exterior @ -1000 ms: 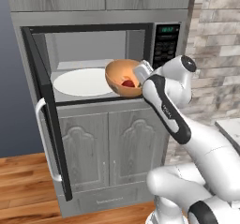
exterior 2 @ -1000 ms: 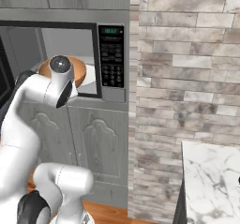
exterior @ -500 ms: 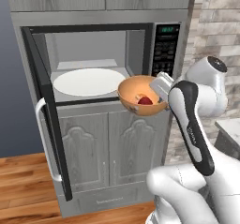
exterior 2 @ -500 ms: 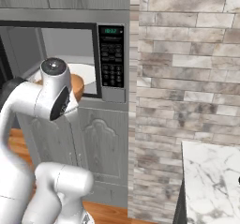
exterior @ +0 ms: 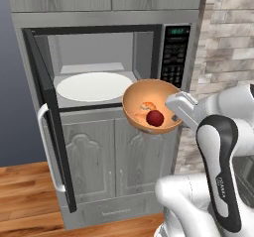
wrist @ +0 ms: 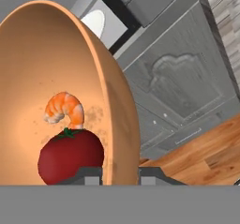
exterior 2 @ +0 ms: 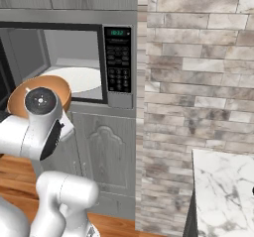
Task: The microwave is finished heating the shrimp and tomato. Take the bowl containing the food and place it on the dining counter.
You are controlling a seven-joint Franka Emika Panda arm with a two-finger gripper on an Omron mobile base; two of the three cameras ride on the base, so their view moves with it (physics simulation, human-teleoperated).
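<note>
The orange-tan bowl [exterior: 144, 94] hangs in the air just in front of the open microwave [exterior: 173, 57], tilted slightly, with my gripper [exterior: 174, 116] shut on its right rim. Inside it lie the red tomato [exterior: 155, 117] and the orange shrimp [exterior: 146, 106]. In the hand view the bowl [wrist: 56, 78] stands close up, the shrimp [wrist: 63, 107] lying beside the tomato [wrist: 70, 155], and the rim is pinched in my gripper [wrist: 119, 174]. From the right, the bowl [exterior 2: 17, 102] peeks out behind my arm. A corner of the dining counter [exterior 2: 223, 191] shows at lower right.
The microwave door [exterior: 49, 112] stands swung open to the left, its pale handle facing out. The white turntable [exterior: 94, 86] lies bare inside. Grey cabinet doors [exterior: 119, 156] sit below, a stone wall [exterior 2: 198, 82] to the right, wood floor [exterior: 25, 191] underneath.
The bowl has come out of the microwave cavity, moving toward the base and a little lower, still held by its rim. The turntable is left bare.
</note>
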